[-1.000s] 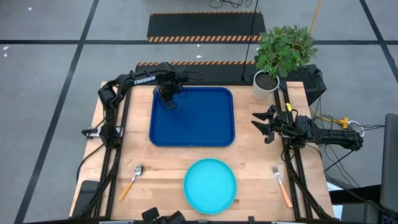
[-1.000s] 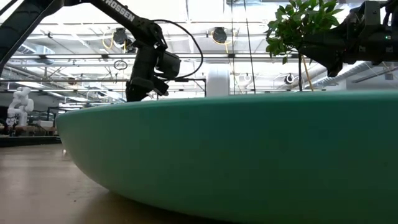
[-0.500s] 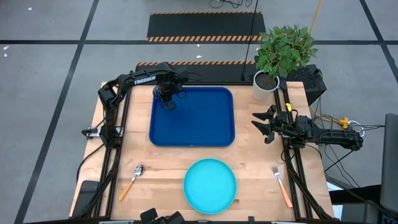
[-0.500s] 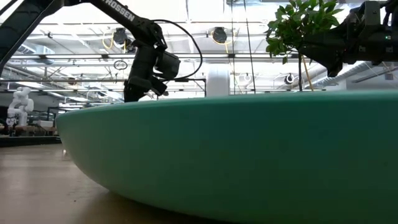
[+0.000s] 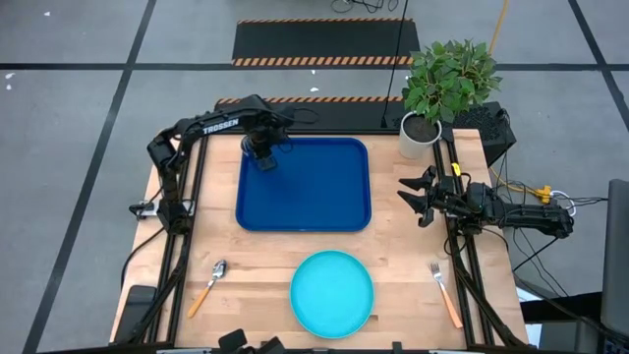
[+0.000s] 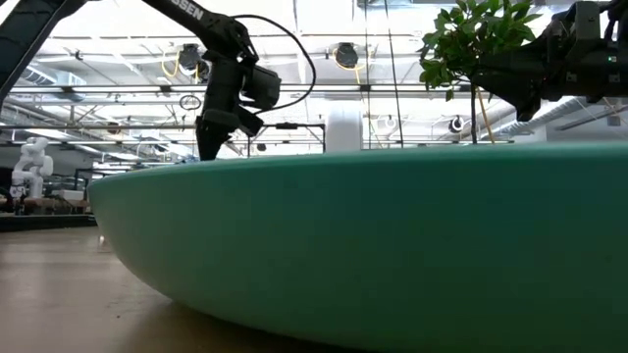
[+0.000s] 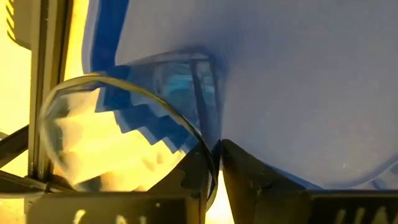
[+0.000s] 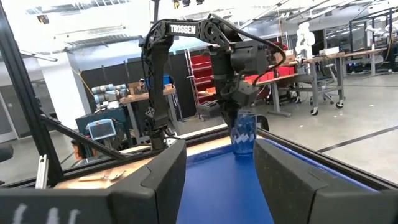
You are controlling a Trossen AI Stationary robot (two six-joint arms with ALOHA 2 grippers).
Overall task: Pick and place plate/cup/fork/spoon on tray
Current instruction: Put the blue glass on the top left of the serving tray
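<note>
Currently placing: cup (image 5: 267, 162) upright in tray (image 5: 324, 211) far left corner, left gripper (image 5: 262, 150) clamped on its rim. Next: release, retract clear. Right gripper (image 5: 418, 202) spread, idle beside tray. Plate (image 5: 332, 293), fork (image 5: 444, 292), spoon (image 5: 207, 285) outstanding.

Probably a robotics lab: workbenches (image 8: 323, 62), red shelving (image 8: 202, 78), a white humanoid figure (image 6: 31, 162) and striped floor tape (image 5: 324, 61) surround the table (image 5: 393, 261).

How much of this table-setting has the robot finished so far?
Nothing is finished. In hand: the left claw holds the cup at the tray's far corner. Left: the plate, spoon and fork lie on the table; the right claw waits open beside the tray.
</note>
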